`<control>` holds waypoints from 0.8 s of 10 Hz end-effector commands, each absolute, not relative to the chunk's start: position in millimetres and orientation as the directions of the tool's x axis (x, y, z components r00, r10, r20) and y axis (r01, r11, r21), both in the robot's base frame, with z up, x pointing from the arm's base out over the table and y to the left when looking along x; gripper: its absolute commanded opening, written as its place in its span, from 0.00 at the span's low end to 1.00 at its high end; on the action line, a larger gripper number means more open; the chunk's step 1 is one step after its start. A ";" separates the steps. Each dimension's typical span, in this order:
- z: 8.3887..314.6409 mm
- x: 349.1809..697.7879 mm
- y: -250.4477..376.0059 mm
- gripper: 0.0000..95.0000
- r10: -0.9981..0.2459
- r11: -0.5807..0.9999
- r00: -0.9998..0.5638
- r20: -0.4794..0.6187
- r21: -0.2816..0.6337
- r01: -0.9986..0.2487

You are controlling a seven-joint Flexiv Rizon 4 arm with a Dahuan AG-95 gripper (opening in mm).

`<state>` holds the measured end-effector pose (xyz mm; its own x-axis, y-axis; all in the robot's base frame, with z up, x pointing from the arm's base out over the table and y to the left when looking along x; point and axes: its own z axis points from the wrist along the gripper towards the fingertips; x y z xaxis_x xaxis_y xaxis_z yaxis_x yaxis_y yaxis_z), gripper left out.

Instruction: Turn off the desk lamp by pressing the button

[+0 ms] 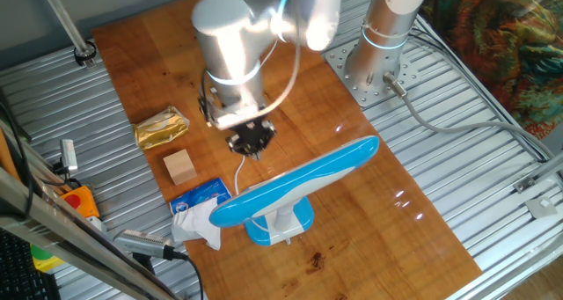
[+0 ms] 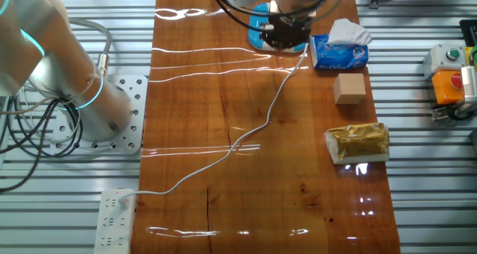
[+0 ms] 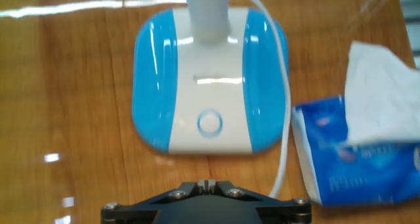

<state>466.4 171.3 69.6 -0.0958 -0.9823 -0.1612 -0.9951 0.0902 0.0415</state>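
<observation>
Hand view shows the desk lamp [image 3: 209, 86] base, button [image 3: 209, 123] nearest; fingers' state cannot be told.

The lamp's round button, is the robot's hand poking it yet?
Apart. In the hand view the button on the desk lamp base sits uncovered, with bare base and table before the gripper.

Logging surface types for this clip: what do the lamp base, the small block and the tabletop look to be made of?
Lamp base: glossy blue-and-white moulded plastic, by its sharp highlights. Small block: probably bare, matte light wood, with no shine. Tabletop: wood or wood-look laminate with visible grain, glossy finish, mirror-like light streaks.
</observation>
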 end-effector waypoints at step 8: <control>57.0 447.3 203.7 0.00 -0.982 0.109 -0.112 -0.150 0.033 -0.994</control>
<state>448.0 204.6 56.4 -0.1135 -0.9821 -0.1501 -0.9934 0.1101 0.0306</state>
